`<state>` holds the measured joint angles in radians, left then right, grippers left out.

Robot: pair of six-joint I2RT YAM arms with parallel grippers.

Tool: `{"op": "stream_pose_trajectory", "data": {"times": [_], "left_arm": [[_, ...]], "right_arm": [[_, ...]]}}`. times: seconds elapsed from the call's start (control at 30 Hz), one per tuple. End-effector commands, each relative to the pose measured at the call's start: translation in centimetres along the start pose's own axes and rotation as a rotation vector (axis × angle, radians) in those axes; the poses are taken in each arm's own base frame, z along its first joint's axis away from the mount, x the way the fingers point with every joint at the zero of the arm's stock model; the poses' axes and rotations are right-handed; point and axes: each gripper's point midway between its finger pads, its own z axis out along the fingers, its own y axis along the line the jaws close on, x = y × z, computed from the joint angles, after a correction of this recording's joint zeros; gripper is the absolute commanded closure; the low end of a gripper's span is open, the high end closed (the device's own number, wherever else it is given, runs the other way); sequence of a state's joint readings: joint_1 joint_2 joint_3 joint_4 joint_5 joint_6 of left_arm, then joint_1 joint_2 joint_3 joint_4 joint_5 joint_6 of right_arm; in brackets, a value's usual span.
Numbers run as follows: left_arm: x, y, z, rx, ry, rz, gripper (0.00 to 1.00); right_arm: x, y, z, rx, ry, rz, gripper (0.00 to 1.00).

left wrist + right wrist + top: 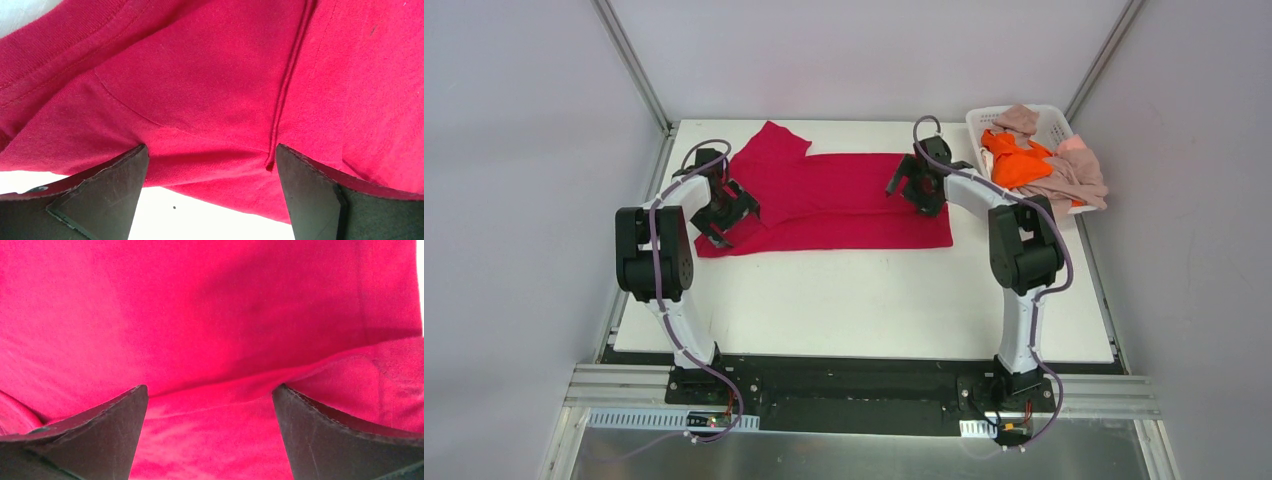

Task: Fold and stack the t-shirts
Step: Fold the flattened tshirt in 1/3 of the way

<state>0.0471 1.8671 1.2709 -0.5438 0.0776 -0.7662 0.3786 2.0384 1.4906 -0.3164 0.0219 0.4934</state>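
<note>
A crimson-red t-shirt (844, 200) lies partly folded across the far half of the white table (854, 290), one sleeve pointing toward the back. My left gripper (727, 216) hovers over the shirt's left end, open. In the left wrist view the left gripper (210, 167) straddles the red cloth (200, 85) at its near hem beside a seam, holding nothing. My right gripper (914, 190) is open over the shirt's right part. In the right wrist view the right gripper (210, 402) has only red cloth (200, 315) and a shallow fold below it.
A white plastic basket (1056, 116) stands at the back right corner. It holds an orange t-shirt (1019, 160) and pink-beige t-shirts (1079, 178) that spill over its rim. Grey walls close in the table on three sides.
</note>
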Motion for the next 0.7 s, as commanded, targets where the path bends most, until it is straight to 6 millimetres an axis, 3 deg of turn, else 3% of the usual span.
{"op": "stream_pose_trajectory", "data": {"times": [0.0,0.17,0.43,0.67], "left_arm": [[-0.5,1.3,0.2,-0.031,-0.024,-0.018,0.01],[-0.4,2.3,0.4,-0.059,-0.031,-0.023,0.01],[0.3,2.9,0.6,-0.068,-0.019,-0.025,0.01],[1.3,4.1,0.4,-0.081,-0.015,-0.026,0.01]], "right_arm": [[-5.2,1.1,0.5,-0.035,-0.114,0.080,0.01],[-6.2,0.5,0.0,-0.018,-0.117,0.100,0.01],[-2.6,-2.0,-3.1,-0.038,-0.110,0.097,0.01],[0.3,-5.6,-2.2,0.048,-0.093,0.078,0.01]]}}
